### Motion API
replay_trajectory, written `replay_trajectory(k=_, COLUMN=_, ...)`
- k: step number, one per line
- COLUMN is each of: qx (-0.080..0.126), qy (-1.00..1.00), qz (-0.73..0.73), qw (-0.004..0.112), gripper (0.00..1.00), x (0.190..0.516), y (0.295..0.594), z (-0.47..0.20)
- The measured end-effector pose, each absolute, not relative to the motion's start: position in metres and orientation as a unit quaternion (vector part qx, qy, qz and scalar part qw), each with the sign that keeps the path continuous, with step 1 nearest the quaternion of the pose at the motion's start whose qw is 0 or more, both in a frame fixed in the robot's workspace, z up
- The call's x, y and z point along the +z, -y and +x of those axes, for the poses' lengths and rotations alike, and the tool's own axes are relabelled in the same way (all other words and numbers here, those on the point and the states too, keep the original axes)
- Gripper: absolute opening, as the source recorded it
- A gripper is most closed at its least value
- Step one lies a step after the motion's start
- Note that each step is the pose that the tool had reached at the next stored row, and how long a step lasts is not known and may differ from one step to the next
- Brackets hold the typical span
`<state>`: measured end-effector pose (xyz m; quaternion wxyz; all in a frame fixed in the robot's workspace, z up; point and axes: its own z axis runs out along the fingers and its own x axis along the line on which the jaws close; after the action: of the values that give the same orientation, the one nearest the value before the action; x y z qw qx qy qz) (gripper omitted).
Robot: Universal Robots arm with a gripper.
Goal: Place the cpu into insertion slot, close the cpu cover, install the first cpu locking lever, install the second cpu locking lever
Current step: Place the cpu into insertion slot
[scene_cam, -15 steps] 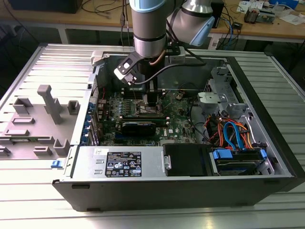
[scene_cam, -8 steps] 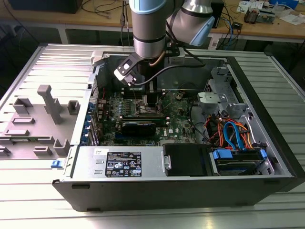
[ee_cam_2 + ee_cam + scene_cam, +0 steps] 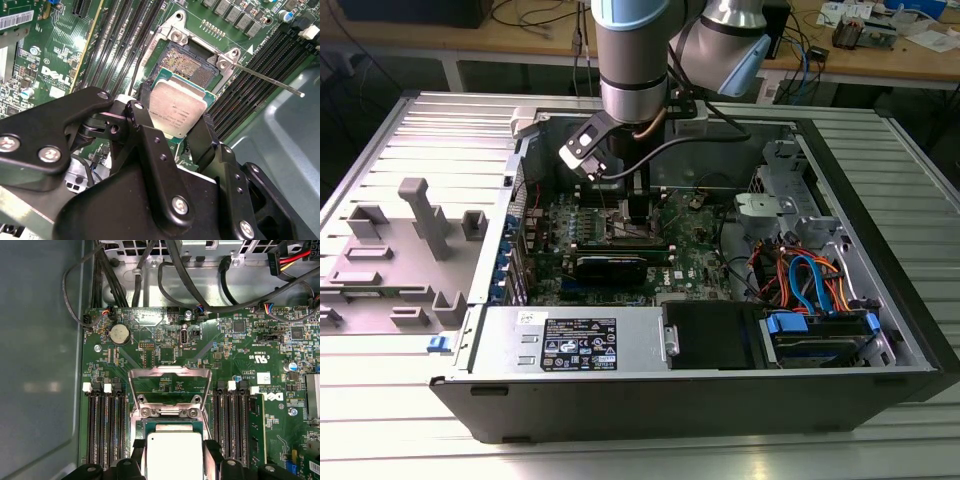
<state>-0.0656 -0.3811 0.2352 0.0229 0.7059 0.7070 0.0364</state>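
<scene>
My gripper [image 3: 638, 213] reaches down into the open computer case [image 3: 880, 180] over the green board. It is shut on the cpu [image 3: 177, 107], a flat square chip with a silvery top, gripped at two opposite edges by the black fingers [image 3: 202, 137]. The cpu hangs just above the insertion slot [image 3: 192, 67], whose dark contact field shows beyond the chip's far edge. In the first wrist view the cpu [image 3: 172, 452] sits between the fingertips, and the cpu cover [image 3: 170, 371] stands swung open past the socket. A thin locking lever [image 3: 265, 77] sticks out to one side, unlatched.
Long black memory slots [image 3: 105, 425] flank the socket on both sides. A black card [image 3: 610, 265] lies across the board in front of the gripper. The power supply [image 3: 575, 343] and a drive bay with blue and orange cables [image 3: 810, 285] fill the case's near side.
</scene>
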Motion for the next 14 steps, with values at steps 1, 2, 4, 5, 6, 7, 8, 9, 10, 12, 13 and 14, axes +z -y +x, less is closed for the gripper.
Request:
replay_trajectory(k=1, qx=0.036, qy=-0.707, qz=0.706, qw=0.023, gripper=0.54, x=0.235, y=0.381, z=-0.066)
replay_trajectory(k=2, qx=0.036, qy=-0.707, qz=0.706, qw=0.023, gripper=0.54, x=0.235, y=0.381, z=-0.066)
replay_trajectory(k=4, qx=0.037, qy=-0.707, qz=0.706, qw=0.023, gripper=0.54, x=0.235, y=0.381, z=-0.066)
replay_trajectory(k=5, qx=0.037, qy=-0.707, qz=0.706, qw=0.023, gripper=0.54, x=0.234, y=0.38, z=-0.066)
replay_trajectory(k=6, qx=0.036, qy=-0.707, qz=0.706, qw=0.023, gripper=0.54, x=0.234, y=0.38, z=-0.066)
replay_trajectory(k=7, qx=0.036, qy=-0.707, qz=0.706, qw=0.023, gripper=0.54, x=0.233, y=0.379, z=-0.066)
replay_trajectory(k=8, qx=0.037, qy=-0.707, qz=0.706, qw=0.023, gripper=0.54, x=0.232, y=0.379, z=-0.066)
replay_trajectory(k=9, qx=0.036, qy=-0.707, qz=0.706, qw=0.023, gripper=0.54, x=0.23, y=0.377, z=-0.066)
replay_trajectory(k=10, qx=0.037, qy=-0.707, qz=0.706, qw=0.023, gripper=0.54, x=0.229, y=0.376, z=-0.066)
replay_trajectory(k=12, qx=0.036, qy=-0.708, qz=0.705, qw=0.023, gripper=0.54, x=0.228, y=0.376, z=-0.066)
replay_trajectory(k=13, qx=0.036, qy=-0.708, qz=0.705, qw=0.023, gripper=0.54, x=0.226, y=0.376, z=-0.066)
replay_trajectory(k=14, qx=0.036, qy=-0.708, qz=0.704, qw=0.023, gripper=0.54, x=0.224, y=0.376, z=-0.066)
